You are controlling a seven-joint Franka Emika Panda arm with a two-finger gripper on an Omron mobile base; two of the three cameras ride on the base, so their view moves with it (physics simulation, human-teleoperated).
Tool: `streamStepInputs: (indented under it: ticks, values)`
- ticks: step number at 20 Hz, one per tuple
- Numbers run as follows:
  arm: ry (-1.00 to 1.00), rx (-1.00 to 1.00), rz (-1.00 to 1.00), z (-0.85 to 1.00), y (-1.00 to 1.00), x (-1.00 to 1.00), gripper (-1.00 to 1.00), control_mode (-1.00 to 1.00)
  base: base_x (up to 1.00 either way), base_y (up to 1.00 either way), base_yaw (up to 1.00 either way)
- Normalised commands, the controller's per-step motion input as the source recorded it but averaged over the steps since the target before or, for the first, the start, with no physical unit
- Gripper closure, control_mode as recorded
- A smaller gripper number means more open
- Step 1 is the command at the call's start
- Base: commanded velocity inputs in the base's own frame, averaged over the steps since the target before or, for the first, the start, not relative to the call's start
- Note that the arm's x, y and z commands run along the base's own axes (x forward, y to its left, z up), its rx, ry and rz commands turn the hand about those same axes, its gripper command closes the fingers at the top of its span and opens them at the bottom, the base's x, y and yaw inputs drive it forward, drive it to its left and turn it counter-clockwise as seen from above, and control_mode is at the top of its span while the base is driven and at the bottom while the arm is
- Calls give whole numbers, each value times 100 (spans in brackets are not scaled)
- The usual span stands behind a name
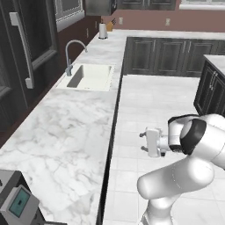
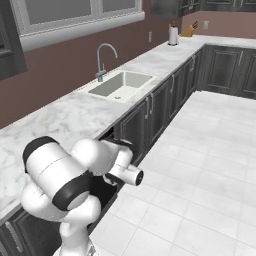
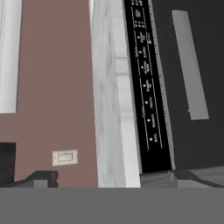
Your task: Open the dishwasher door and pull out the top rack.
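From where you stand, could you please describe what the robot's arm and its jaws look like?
The arm is made of smooth, rounded glossy white segments with dark, near-black bands at the joints. The gripper has a small, boxy white body. In the hand view its two small dark fingertips rise at the bottom. No cables or markings are visible.

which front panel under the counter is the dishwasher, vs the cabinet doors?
The dishwasher door: a flat black panel with a grey bar handle and a strip of white control markings along its top edge. The cabinet doors are dark grey, framed, with thin silver handles.
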Motion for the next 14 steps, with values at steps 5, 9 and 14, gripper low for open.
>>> streamStepInputs:
  ticks: [5, 9, 14]
  values:
    - [-2, 0, 0, -22, 17, 15, -100, -100, 0, 0, 0]
    - [-5, 0, 0, -19, 19, 17, -100, -100, 0, 0, 0]
    - [-8, 0, 0, -15, 21, 13, -100, -100, 0, 0, 0]
